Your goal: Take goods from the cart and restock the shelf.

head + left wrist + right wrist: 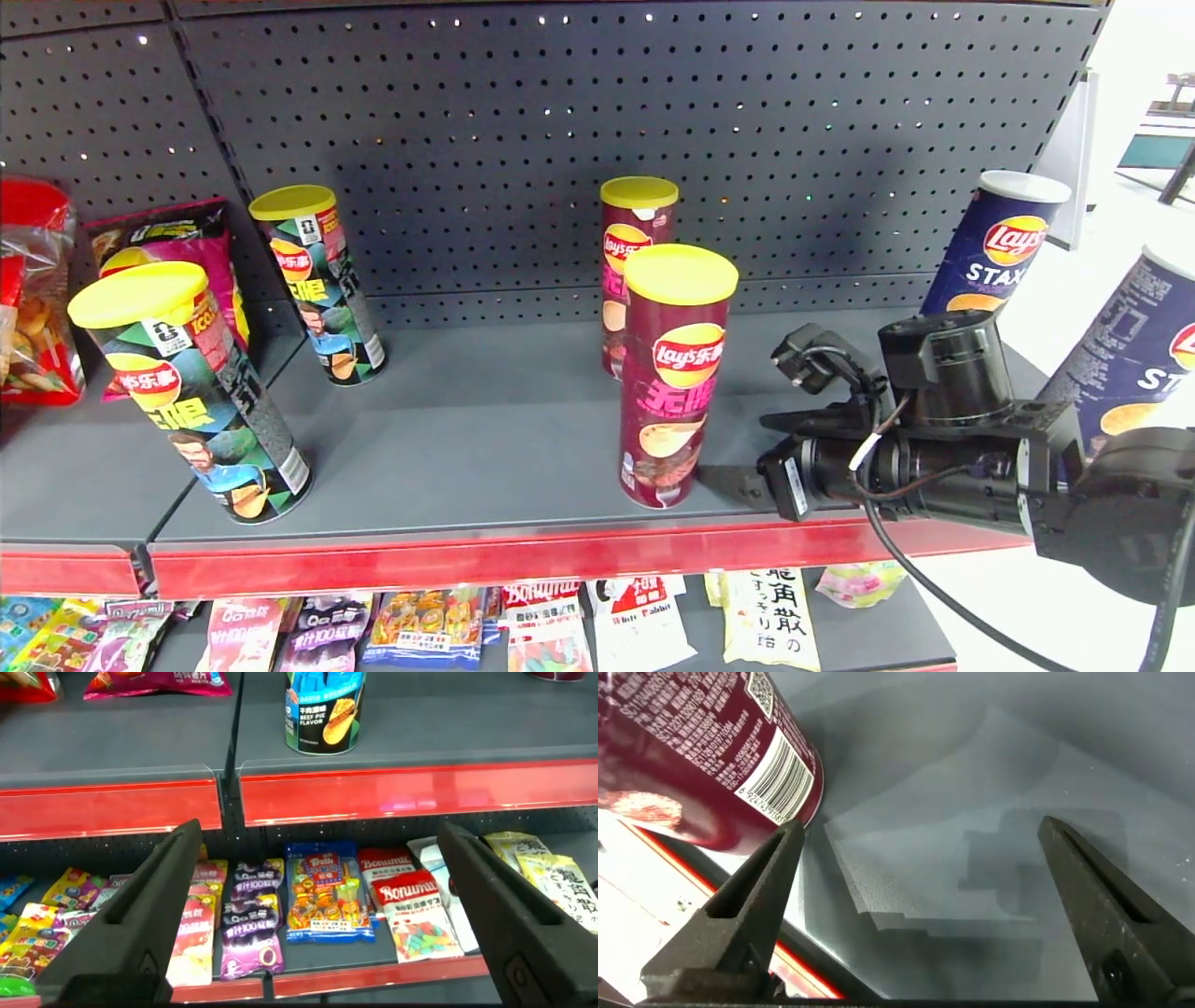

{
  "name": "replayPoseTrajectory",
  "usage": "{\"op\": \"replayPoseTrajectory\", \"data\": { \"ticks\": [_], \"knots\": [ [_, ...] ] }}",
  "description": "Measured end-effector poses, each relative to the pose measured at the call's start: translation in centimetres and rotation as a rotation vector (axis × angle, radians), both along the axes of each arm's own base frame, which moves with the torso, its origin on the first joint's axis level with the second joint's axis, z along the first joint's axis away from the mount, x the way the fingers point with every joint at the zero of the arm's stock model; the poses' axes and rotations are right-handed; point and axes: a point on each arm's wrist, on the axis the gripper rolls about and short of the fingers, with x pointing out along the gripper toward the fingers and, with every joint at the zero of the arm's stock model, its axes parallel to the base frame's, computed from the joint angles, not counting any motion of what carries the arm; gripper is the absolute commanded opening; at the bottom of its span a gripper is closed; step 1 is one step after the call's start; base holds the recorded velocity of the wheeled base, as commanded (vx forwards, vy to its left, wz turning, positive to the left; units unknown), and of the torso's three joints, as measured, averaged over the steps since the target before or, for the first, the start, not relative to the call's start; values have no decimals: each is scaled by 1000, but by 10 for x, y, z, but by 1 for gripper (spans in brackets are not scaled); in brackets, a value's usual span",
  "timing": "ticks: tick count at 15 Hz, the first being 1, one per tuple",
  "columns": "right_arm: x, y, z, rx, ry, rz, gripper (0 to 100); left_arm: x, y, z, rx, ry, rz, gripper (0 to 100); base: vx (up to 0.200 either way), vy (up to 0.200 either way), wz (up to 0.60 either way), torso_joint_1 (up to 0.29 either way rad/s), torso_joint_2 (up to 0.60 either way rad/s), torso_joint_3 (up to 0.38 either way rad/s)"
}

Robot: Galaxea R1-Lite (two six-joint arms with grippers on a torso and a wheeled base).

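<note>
The right tool point(915, 905) is wide open and empty over the shelf point(467, 448), 1 finger just beside the maroon can point(674, 373), which stands near the red front edge point(485, 557). Bare shelf lies to the can's left. The left tool point(318, 905), wide open and empty, faces snack packets point(250, 917).

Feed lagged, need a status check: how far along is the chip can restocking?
Done: a maroon chip can stands upright at the front edge of the shelf, ahead of a second maroon can. In hand: nothing; the right claw is open beside the front can's base, and the left claw is open, facing the lower candy shelf. Left: bare floor beside the cans suggests room for more stock.
</note>
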Motion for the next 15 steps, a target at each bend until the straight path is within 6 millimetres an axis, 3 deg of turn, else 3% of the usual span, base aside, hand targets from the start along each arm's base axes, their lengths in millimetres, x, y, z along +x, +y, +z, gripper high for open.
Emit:
{"op": "replayPoseTrajectory", "data": {
  "ticks": [15],
  "knots": [
    [3, 12, -1, -4, -7, 15, 100, 0, 0, 0, 0, -1, 1, 100, 0, 0, 0, 0, 0, 0]
  ]
}}
